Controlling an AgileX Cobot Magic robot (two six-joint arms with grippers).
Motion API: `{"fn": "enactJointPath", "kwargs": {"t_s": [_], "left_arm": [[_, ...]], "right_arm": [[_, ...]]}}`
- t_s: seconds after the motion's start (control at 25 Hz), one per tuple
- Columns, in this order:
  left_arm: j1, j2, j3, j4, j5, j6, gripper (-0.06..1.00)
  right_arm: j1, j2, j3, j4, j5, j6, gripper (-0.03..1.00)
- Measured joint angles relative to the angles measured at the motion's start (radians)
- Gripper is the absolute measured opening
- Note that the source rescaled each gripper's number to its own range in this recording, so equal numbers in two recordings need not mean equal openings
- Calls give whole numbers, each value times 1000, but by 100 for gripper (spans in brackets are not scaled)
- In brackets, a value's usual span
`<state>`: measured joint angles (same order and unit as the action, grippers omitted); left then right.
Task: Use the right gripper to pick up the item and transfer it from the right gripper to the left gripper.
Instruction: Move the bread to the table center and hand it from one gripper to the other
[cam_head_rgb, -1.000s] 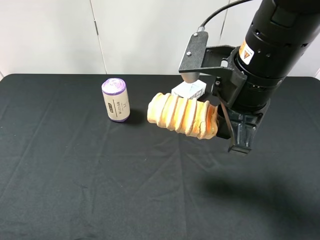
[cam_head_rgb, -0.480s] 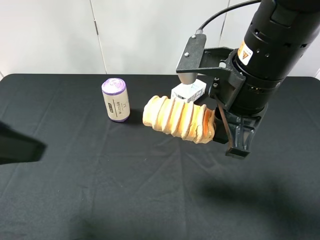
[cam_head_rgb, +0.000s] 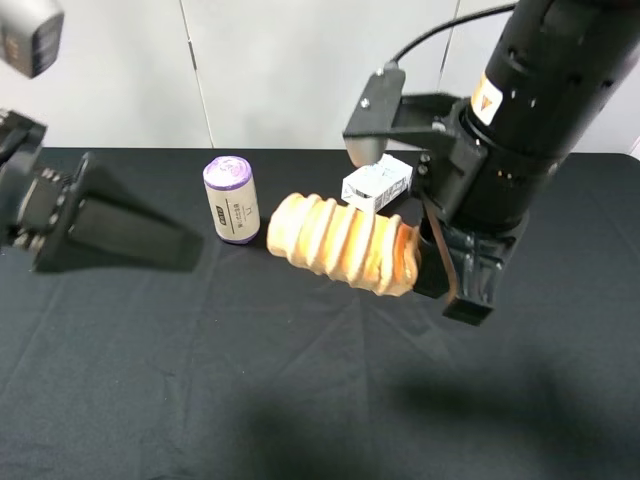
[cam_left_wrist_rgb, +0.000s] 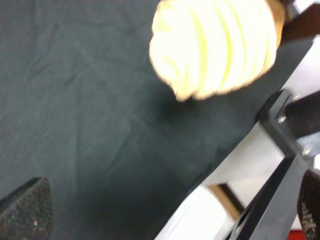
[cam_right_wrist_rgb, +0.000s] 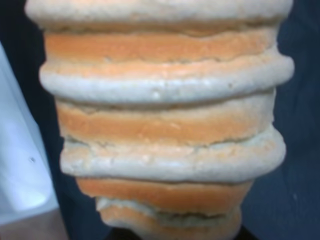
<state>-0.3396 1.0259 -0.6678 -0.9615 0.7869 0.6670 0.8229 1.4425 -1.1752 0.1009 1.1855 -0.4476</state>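
Holding the loaf (cam_head_rgb: 340, 243) aloft over the black table (cam_head_rgb: 300, 390) by one end, the right claw (cam_head_rgb: 428, 268) pinches it while the left claw (cam_head_rgb: 175, 250), fingers spread, ought to straddle the free end squarely before closing.

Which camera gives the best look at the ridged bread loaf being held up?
The exterior high view: it shows the whole loaf, gripped at one end by the right gripper. The right wrist view fills with its ridges, ends cropped. The left wrist view catches only its free end, blurred and washed out.
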Motion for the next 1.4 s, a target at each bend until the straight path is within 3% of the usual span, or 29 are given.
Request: {"fn": "enactJointPath", "kwargs": {"t_s": [0.6,1.4], "left_arm": [[0,11,0,-311,-108,158,98],[0,11,0,-368,-100,169,96]], "right_arm": [[0,0,-79,143,34,-40,1],[0,0,-79,280,-49,-92,1]]}}
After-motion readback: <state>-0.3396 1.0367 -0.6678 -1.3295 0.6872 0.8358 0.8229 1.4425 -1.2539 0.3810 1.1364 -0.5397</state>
